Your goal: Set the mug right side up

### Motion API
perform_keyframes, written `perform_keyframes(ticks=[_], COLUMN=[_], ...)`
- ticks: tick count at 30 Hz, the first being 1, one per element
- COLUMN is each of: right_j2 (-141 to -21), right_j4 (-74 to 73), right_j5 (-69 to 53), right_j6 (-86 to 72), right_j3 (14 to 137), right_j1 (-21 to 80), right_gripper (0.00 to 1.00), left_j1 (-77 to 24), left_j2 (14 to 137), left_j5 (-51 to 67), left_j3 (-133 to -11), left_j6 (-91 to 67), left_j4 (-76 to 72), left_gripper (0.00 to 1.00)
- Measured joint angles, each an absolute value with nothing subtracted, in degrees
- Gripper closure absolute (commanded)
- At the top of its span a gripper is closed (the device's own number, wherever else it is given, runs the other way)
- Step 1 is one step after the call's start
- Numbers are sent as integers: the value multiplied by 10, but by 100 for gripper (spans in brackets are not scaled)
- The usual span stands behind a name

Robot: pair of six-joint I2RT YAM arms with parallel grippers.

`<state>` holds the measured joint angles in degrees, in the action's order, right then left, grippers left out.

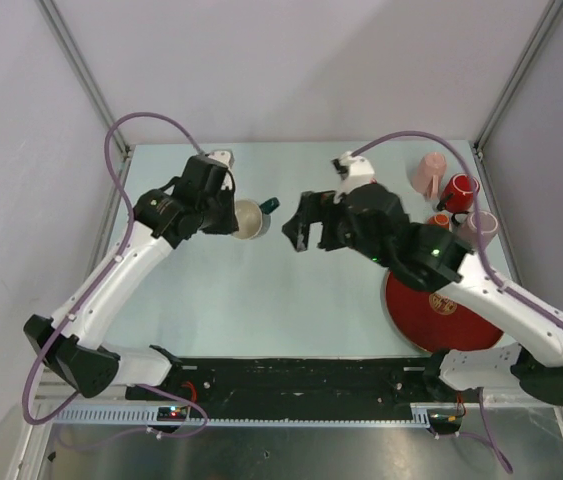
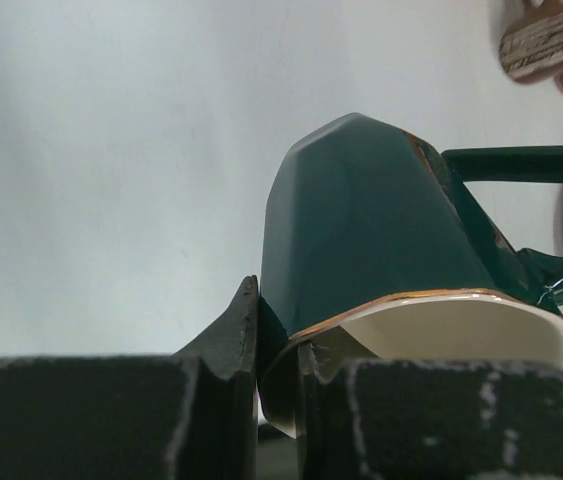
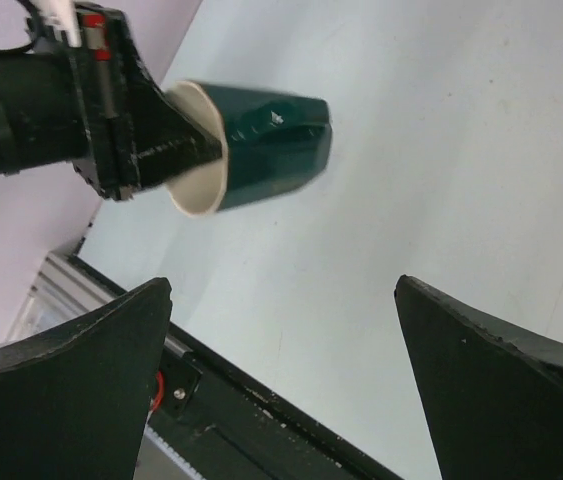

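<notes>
Pinches dark green mug (image 1: 252, 219) by its gold-edged rim with left gripper (image 1: 233, 216), one finger inside, one outside. Holds it on its side over table (image 1: 261, 300) just left of centre, handle pointing toward right gripper (image 1: 299, 229). Shows right gripper spread wide, empty, near the mug.

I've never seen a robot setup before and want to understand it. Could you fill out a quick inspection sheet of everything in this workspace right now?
Surface: pale table, looks clean.
Job's things: green mug tipped sideways, opening toward the left hand, not yet upright.
Clutter: red plate, pink cup, red mug and pale cup on the right side.
Hands: left hand pinches the green mug's rim, one finger inside; right hand open, holding nothing, facing the mug.
Cables: purple cables loop above both arms, clear of the mug.
Surroundings: grey walls, metal frame posts.
</notes>
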<state>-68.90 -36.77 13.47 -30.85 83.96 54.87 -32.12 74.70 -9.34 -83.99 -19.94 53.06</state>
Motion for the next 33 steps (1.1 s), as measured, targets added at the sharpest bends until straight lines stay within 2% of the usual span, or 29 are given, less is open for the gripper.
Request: perform_keyframes(ticks=[4,9,12,14,16,18,19,21,23,26,28,30,33], right_j2=[-750,-840,-876,-887,-898,-912,-919,-937,-952,-952,-940,-917,-872], right_j4=[-349,-326,-322,-323,-326,-331,-332,-341,-348,-361,-373,-384,-410], right_j5=[207,251,261,263,263,263,262,279,289,296,295,281,278], right_j6=[-296,-281,-270,-268,-262,-257,-255,-257,-260,-260,-255,-257,-261], right_j3=[865,917,936,939,942,950,955,973,983,979,951,900,826], right_j1=[606,617,618,618,618,618,618,618,613,602,584,553,505], right_gripper=[6,16,28,39,56,81,91,98,99,100,100,100,100], left_j1=[-321,-323,-323,-323,-323,-323,-323,-323,-323,-322,-322,-322,-321], left_j2=[763,773,774,774,774,774,775,778,783,800,812,815,814], left_j5=[-68,-52,-49,-49,-48,-47,-47,-54,-59,-36,11,43,79], left_j3=[-841,-859,-873,-877,-878,-878,-878,-878,-878,-878,-882,-886,-891], left_j6=[-297,-350,-365,-371,-375,-376,-376,-382,-387,-362,-309,-260,-199], left_j4=[600,631,634,634,634,636,637,640,641,627,606,589,577], left_gripper=[100,100,100,100,100,100,100,100,88,46,27,17,6])
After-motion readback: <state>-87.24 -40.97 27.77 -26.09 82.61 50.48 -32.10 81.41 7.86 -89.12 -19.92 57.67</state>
